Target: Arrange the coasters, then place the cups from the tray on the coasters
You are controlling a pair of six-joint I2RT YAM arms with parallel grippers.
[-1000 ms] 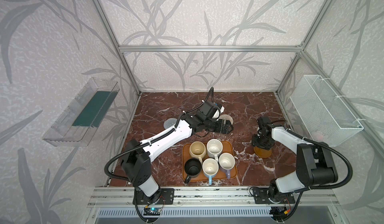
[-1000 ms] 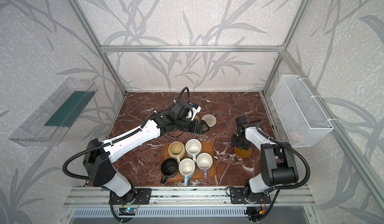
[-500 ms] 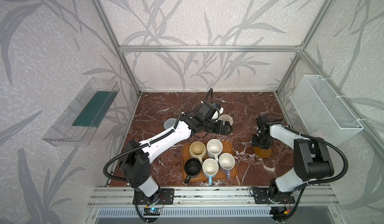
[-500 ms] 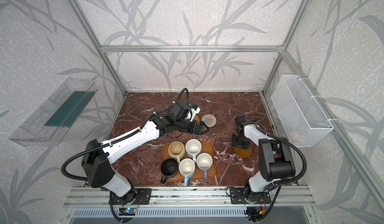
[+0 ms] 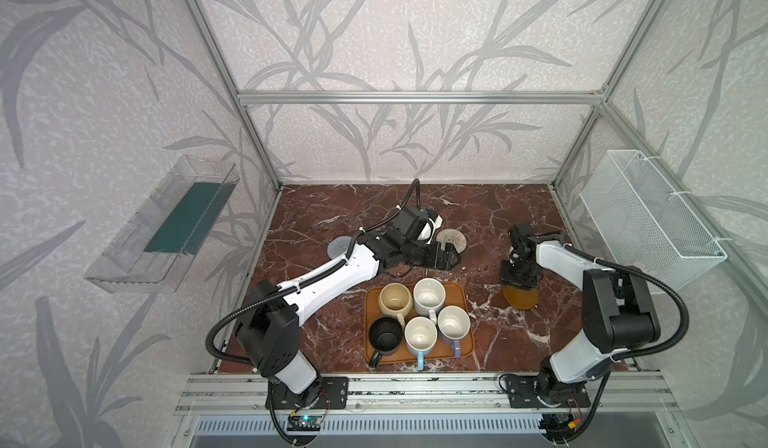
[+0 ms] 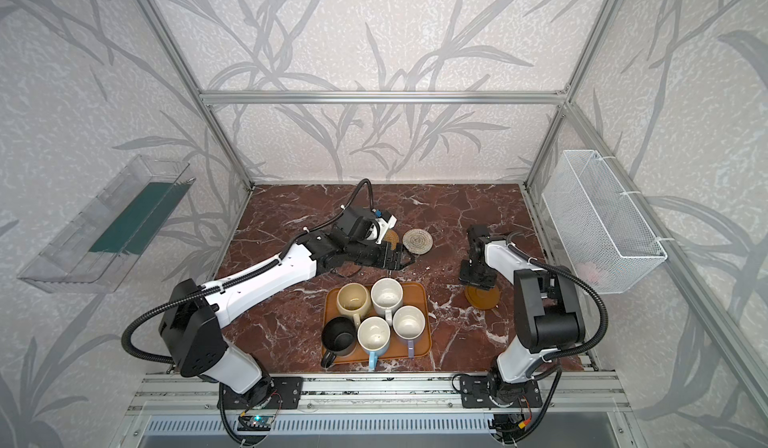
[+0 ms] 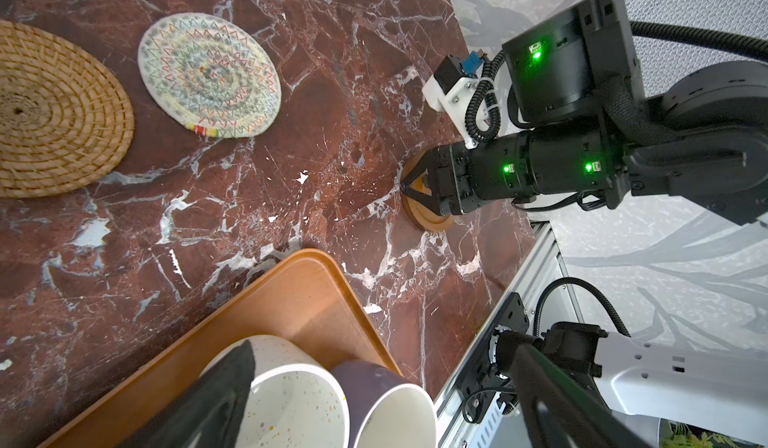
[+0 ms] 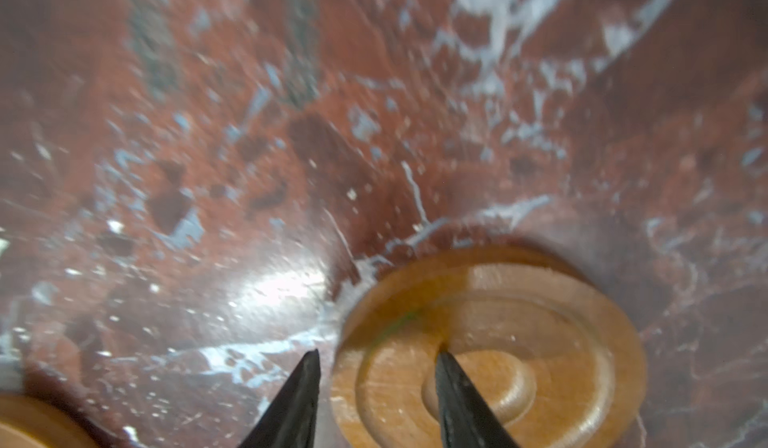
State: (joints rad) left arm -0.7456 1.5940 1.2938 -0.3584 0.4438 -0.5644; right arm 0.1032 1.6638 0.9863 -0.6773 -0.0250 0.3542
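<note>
Top-down view of a red marble desk (image 5: 336,342) inside a metal frame. Nearest, at lower centre, the orange-brown tray (image 5: 462,295) carries all five cups, packed with their walls touching or nearly so. The black cup (image 5: 385,333), light blue cup (image 5: 420,333) and lavender cup (image 5: 454,324) are in front, the beige-yellow cup (image 5: 395,298) and speckled white cup (image 5: 429,296) behind. A finger pushed between them is judged likely to jostle a neighbour or catch a handle. Right of the tray, the brown wooden disc (image 5: 521,298) lies on the desk with the right hand (image 5: 518,289) tip-down on it. In the right wrist view one fingertip (image 8: 309,367) is set outside the rim and the other on the recessed face. The gap is narrow, and whether the wood is actually pinched cannot be told. So shallow a bite on hard, smooth wood could be lost, and the disc could tip, drop or skid. Just above the tray, the left hand (image 5: 452,257) is held wide and empty; the speckled white cup could be clipped if it is lowered carelessly. Behind it, the whitish rope coaster (image 5: 451,239) and golden rattan coaster (image 7: 54,109) lie just beside each other, so cups set there may crowd. At centre left, the grey-blue coaster (image 5: 341,245) is partly hidden by the arm. The paw-shaped coaster is not seen.
</note>
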